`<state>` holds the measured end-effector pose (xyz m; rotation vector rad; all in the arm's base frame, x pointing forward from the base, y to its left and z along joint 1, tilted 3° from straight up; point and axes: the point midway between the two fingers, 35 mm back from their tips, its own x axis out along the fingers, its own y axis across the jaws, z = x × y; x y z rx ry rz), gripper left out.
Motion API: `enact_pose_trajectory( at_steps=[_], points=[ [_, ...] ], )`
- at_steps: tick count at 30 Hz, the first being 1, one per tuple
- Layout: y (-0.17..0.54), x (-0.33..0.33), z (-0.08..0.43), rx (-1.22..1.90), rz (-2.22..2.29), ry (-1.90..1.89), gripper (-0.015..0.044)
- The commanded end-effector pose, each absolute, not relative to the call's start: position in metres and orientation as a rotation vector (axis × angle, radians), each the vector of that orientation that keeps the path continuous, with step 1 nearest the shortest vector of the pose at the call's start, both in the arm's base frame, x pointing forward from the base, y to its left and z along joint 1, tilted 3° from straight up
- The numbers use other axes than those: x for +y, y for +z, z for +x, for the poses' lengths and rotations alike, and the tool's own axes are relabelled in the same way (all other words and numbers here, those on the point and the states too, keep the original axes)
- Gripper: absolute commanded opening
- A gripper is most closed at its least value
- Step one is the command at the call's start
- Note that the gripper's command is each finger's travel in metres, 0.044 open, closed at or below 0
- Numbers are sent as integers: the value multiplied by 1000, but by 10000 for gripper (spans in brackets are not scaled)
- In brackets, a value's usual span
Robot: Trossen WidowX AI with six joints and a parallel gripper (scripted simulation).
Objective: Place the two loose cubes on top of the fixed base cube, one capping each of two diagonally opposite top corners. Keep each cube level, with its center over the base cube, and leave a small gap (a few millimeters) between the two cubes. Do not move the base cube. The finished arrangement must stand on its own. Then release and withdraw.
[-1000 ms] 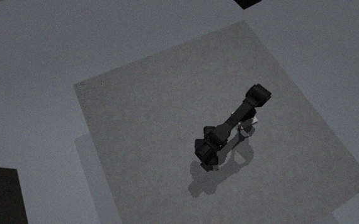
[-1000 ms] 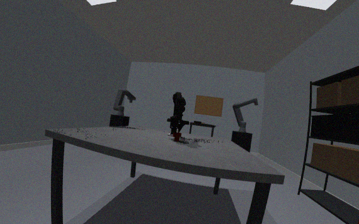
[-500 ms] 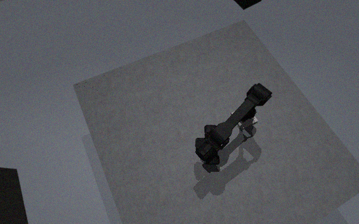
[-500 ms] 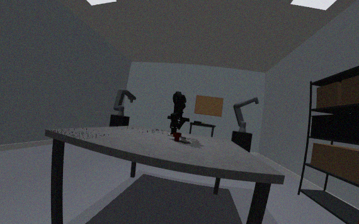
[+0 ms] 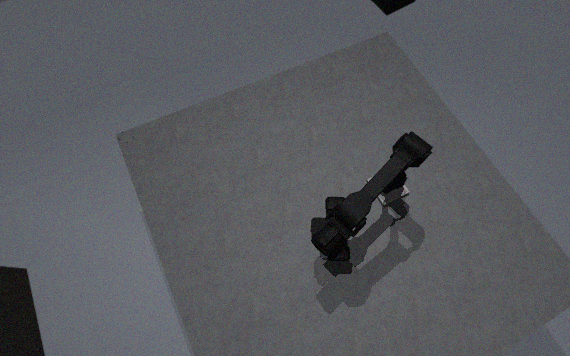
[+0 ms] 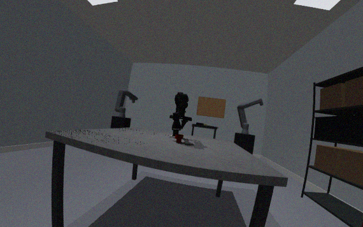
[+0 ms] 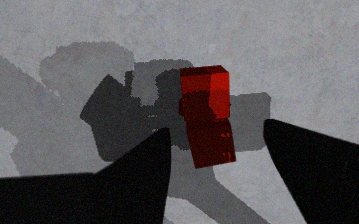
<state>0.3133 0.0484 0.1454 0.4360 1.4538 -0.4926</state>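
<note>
Red cubes show in the wrist view as two blocks that adjoin: an upper block [image 7: 220, 95], lit on its right side, and a darker lower block [image 7: 212, 143], turned slightly against it. They also show as one small red shape [image 6: 179, 138] on the table in the exterior view, broader at its top. I cannot tell base cube from loose cubes, nor how many there are. My gripper [image 7: 216, 132] is open, with one finger on each side of the red blocks and a gap on both sides. In the top view the arm hides the cubes.
The arm [image 5: 381, 177] leans over the table [image 5: 249, 165]. A pale-edged flat piece [image 5: 406, 191] lies partly under the arm. Arm shadows cover the surface around the cubes. Shelves [image 6: 346, 108] and two other arms stand away from the table.
</note>
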Motion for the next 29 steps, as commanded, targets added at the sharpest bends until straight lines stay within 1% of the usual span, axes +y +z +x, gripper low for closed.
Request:
enact_pose_trajectory(
  at_steps=[1, 4, 5, 10, 12, 19, 21, 29],
  points=[
    [151, 49, 313, 1452, 437, -492, 310],
    [154, 49, 313, 1452, 437, -492, 389],
    [155, 49, 313, 1452, 437, -492, 400],
    [158, 49, 313, 1452, 437, -492, 400],
    [154, 59, 311, 1455, 436, -490, 400],
    [150, 160, 273, 1463, 444, -484, 400],
    [149, 177, 262, 1464, 445, -483, 400],
    [149, 180, 260, 1464, 445, -483, 400]
  ],
)
